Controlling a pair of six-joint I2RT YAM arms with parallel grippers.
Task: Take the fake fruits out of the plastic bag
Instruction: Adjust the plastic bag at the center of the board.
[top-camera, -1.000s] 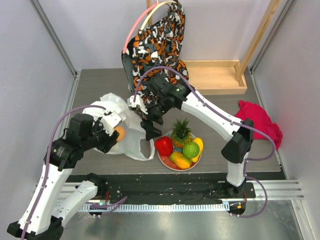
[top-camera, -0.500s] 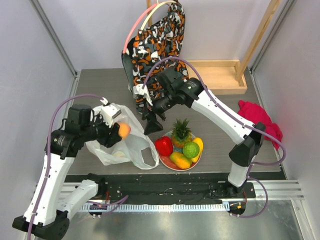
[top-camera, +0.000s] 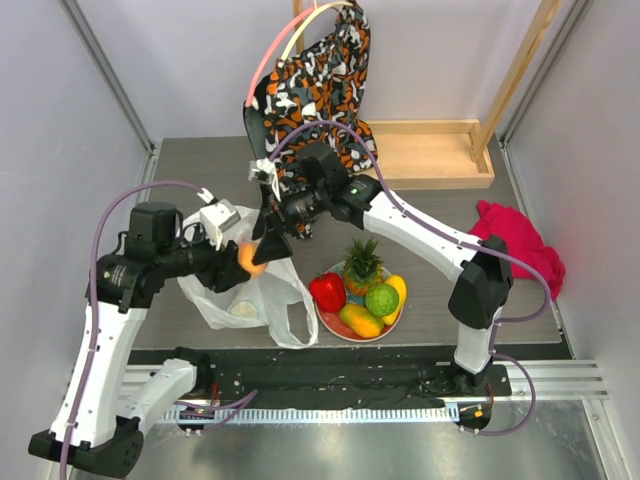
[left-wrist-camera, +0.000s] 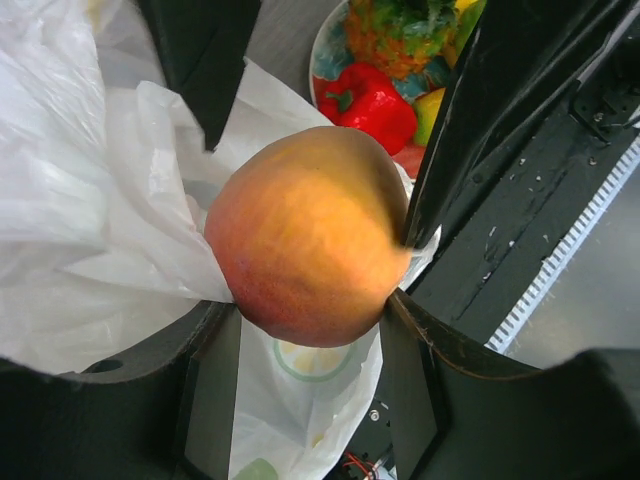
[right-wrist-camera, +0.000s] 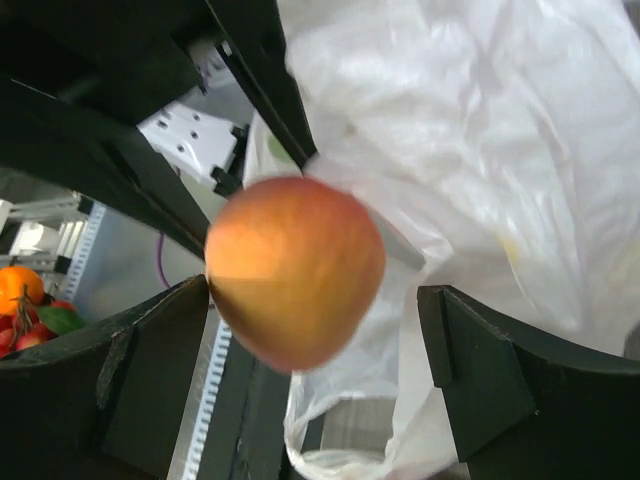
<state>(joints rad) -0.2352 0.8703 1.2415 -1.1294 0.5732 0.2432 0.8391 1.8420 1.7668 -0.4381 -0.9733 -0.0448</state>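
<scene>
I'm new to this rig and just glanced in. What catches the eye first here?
A peach pinched in the left gripper over the white plastic bag, with the right gripper open around it. Right of the bag, a plate piled with bright fruits.

White-black arms (top-camera: 420, 235), seemingly mauve cables (top-camera: 150, 186)

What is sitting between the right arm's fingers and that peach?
Nothing visible does. The right fingers stand open on either side of the peach, which the left fingers grip; the plastic bag hangs behind it.
</scene>
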